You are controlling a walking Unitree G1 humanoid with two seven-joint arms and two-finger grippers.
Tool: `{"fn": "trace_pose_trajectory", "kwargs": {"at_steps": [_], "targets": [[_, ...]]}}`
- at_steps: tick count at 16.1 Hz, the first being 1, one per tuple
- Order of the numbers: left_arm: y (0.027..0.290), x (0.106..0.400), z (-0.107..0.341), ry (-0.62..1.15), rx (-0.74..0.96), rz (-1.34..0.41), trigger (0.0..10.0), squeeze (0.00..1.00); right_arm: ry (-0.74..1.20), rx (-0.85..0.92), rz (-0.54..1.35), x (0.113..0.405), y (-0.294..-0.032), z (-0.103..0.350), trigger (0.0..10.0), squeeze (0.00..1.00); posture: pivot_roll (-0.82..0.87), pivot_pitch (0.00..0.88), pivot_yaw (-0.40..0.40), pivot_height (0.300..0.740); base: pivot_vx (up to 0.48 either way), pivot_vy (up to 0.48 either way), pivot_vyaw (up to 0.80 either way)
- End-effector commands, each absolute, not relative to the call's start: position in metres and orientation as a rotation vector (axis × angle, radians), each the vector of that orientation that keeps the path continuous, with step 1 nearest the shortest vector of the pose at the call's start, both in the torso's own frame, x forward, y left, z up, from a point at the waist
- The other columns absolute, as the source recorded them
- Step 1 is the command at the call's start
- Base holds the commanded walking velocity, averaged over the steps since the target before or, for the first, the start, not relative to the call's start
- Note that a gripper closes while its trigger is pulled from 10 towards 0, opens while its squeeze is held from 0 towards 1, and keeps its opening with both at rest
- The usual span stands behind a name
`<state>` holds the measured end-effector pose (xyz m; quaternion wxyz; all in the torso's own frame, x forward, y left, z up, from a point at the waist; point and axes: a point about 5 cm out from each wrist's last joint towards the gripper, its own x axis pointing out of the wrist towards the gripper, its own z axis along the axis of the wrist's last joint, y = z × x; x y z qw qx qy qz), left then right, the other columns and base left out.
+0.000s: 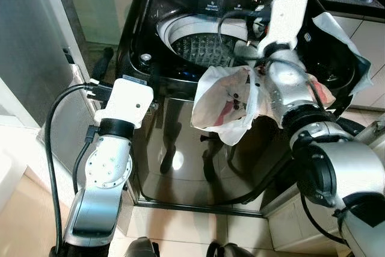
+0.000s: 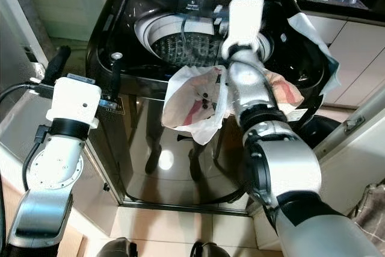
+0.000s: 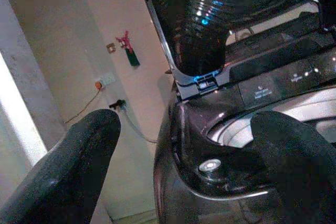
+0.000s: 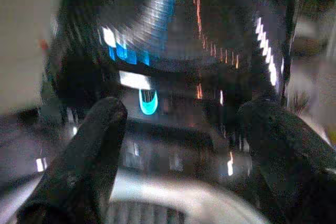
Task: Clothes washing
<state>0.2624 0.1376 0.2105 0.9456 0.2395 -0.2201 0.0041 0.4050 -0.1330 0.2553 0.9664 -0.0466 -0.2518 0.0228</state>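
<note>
One garment, white with red patches, hangs over the front rim of the washer, part on the rim beside the drum and most of it drooping down the dark front panel. We judge it not yet inside: the ribbed drum shows bare metal where we can see into it, so loading is at best begun and this piece is left to go in.

Our right arm reaches over the garment, and the cloth lies on the rim beneath its forearm. The right pincer is held above the drum opening, its two black fingers spread wide with nothing between them; past them we see the lit panel and the raised lid, blurred. We cannot tell whether any cloth is caught lower on the arm.

Our left pincer sits at the washer's left front corner, fingers also wide apart and empty, looking along the rim past a small round button toward the lid hinge.

Further out, a pale cloth or bag lies at the washer's right side, and a surface behind carries white items. What remains, as we judge it: push the garment in, shut the lid, start the cycle.
</note>
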Motion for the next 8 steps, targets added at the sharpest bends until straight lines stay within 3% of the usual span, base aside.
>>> {"fn": "trace_pose_trajectory", "kwargs": {"at_steps": [1, 3, 4, 5, 8], "targets": [[0.136, 0.264, 0.211, -0.454, 0.493, -0.015, 10.0, 0.0, -0.585, -0.085, 0.071, 0.395, -0.139, 0.252, 10.0, 1.0, 0.12, 0.066, -0.048, 0.74, 0.0, 0.0, 0.0], [0.137, 0.266, 0.208, -0.444, 0.486, -0.022, 10.0, 0.0, -0.746, -0.141, 0.016, 0.363, -0.146, 0.251, 10.0, 1.0, 0.08, 0.062, -0.036, 0.74, 0.0, 0.0, 0.0], [0.136, 0.266, 0.206, -0.438, 0.481, -0.03, 10.0, 0.0, -0.81, -0.189, 0.016, 0.345, -0.146, 0.251, 10.0, 0.0, 0.06, 0.06, -0.029, 0.74, 0.0, 0.0, 0.0], [0.129, 0.27, 0.2, -0.433, 0.475, -0.072, 10.0, 0.0, -0.721, -0.256, 0.01, 0.322, -0.155, 0.214, 10.0, 0.0, 0.02, 0.04, -0.013, 0.74, 0.0, 0.0, 0.0], [0.128, 0.277, 0.196, -0.433, 0.471, -0.085, 10.0, 0.0, -0.549, -0.369, 0.01, 0.277, -0.18, 0.165, 10.0, 0.0, -0.01, 0.017, -0.007, 0.74, 0.0, 0.0, 0.0]]}}
